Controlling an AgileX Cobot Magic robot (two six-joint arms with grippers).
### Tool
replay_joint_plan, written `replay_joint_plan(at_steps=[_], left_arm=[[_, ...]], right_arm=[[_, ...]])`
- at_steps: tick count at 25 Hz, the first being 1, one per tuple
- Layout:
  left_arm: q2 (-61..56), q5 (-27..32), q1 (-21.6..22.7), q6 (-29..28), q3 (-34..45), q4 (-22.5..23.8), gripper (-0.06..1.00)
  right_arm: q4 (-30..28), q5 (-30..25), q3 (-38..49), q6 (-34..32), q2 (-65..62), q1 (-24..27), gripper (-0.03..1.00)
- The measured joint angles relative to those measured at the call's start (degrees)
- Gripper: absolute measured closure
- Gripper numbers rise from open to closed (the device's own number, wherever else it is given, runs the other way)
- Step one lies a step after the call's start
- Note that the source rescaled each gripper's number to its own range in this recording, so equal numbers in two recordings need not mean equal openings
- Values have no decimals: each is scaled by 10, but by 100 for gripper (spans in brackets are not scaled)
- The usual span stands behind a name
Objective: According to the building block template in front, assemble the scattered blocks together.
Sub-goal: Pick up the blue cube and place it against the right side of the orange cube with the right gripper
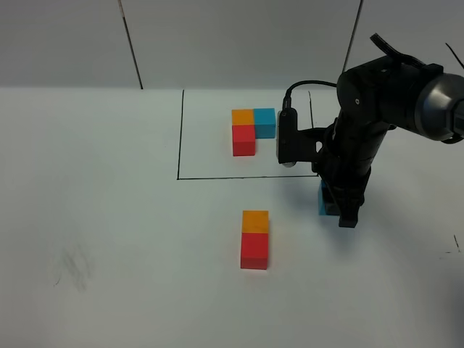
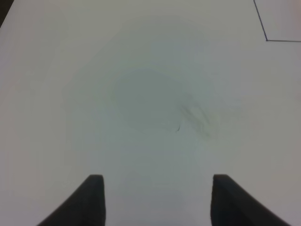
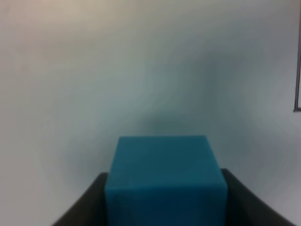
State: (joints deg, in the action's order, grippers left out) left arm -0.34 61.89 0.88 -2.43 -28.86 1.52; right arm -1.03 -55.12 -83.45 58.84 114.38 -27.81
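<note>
The light blue cube [image 1: 324, 201] sat clamped in the right tool [image 1: 341, 212], off to the right of the joined orange cube [image 1: 255, 221] and red cube [image 1: 254, 251], so it probably wanted sliding flush against orange's right face like the template [image 1: 253, 130], with the left tool [image 2: 157, 200] empty, jaws apart.

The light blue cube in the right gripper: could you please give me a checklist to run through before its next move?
1. Light blue cube sits between the right gripper's fingers, flanked on both sides: ok.
2. Cube lifted off the table: cannot tell.
3. Orange cube and red cube touch, orange on the far side, as in the template: ok.
4. Spot to the right of the orange cube, where the template has blue, is bare: ok.
5. Left gripper open with nothing between its fingers, no block in its view: ok.
</note>
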Motion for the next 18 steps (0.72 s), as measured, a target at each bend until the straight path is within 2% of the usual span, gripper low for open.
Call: replay_joint_plan(at_steps=[10, 18], left_arm=[[0, 0, 0, 0, 0, 0, 37], [0, 0, 0, 0, 0, 0, 37]], right_arm=[[24, 29, -2, 36, 3, -18, 51], [47, 36, -2, 39, 10, -35, 51]])
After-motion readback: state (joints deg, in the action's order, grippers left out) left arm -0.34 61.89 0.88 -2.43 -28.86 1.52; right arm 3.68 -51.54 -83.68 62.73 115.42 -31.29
